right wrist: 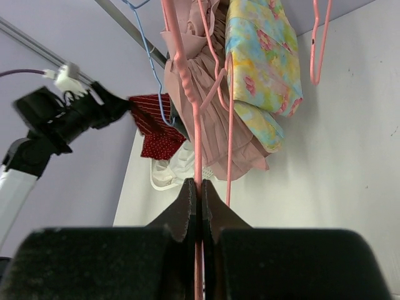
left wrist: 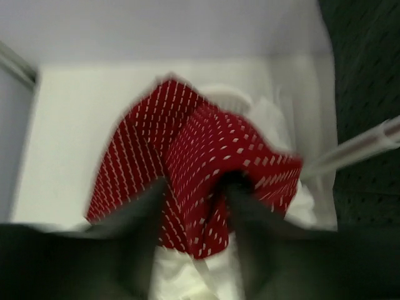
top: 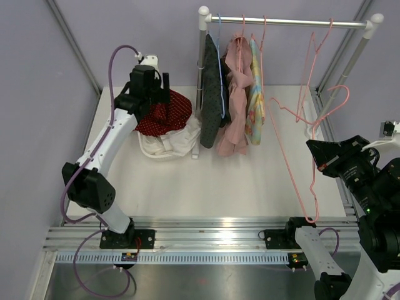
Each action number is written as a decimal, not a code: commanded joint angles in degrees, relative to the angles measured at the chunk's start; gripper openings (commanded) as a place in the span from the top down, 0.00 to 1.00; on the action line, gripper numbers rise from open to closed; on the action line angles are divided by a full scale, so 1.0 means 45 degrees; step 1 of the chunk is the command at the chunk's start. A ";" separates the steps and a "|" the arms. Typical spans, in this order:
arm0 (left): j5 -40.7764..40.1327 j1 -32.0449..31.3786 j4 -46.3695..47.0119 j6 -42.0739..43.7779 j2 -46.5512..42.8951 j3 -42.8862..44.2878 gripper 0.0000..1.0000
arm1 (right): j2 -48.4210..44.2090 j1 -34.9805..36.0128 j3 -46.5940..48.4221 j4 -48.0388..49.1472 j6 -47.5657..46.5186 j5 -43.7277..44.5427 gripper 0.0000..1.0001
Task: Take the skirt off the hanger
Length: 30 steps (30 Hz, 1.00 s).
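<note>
The red skirt with white dots (top: 170, 112) lies off its hanger on a white pile at the back left, and is in the middle of the left wrist view (left wrist: 206, 156). My left gripper (top: 156, 92) is right over it, jaws partly apart, with a fold of the skirt between the fingers (left wrist: 197, 209); the view is blurred. My right gripper (top: 317, 159) at the right is shut on a bare pink wire hanger (top: 294, 159). In the right wrist view the jaws (right wrist: 200, 187) pinch the hanger's wire (right wrist: 197, 144).
A clothes rack (top: 287, 22) stands at the back, with a dark garment (top: 212, 94), a pink one (top: 236, 94), a floral one (top: 255, 94) and another pink hanger (top: 320, 47). White cloth in a basket (top: 165, 147) lies under the skirt. A rack post (top: 201, 56) stands beside it.
</note>
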 commanded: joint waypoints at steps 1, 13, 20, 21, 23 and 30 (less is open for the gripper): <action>0.0757 0.0336 0.0037 -0.1671 0.0037 -0.0634 0.01 | 0.0359 0.0040 -0.0162 0.0794 -0.0239 0.0230 1.00; 0.1266 -0.1225 -0.2270 -0.3217 -0.8139 -0.7134 0.01 | 0.3267 0.0040 0.0240 0.4192 0.0387 0.0542 1.00; 0.0332 -0.1596 -0.3777 -0.3335 -1.1893 -0.9949 0.01 | 0.6215 0.0059 0.3154 0.4875 -0.0802 0.1186 1.00; 0.0349 -0.1674 -0.3776 -0.3373 -1.2070 -1.0009 0.01 | 0.6915 0.0040 0.3350 0.4974 -0.0960 0.1245 1.00; 0.0582 -0.1849 -0.3835 -0.3296 -1.2188 -0.9698 0.01 | 0.7641 0.0040 0.4053 0.5149 -0.1369 0.1362 1.00; 0.0720 -0.1851 -0.3600 -0.3315 -1.2110 -1.0010 0.01 | 1.1134 0.0040 0.6513 0.4878 -0.2094 0.1870 1.00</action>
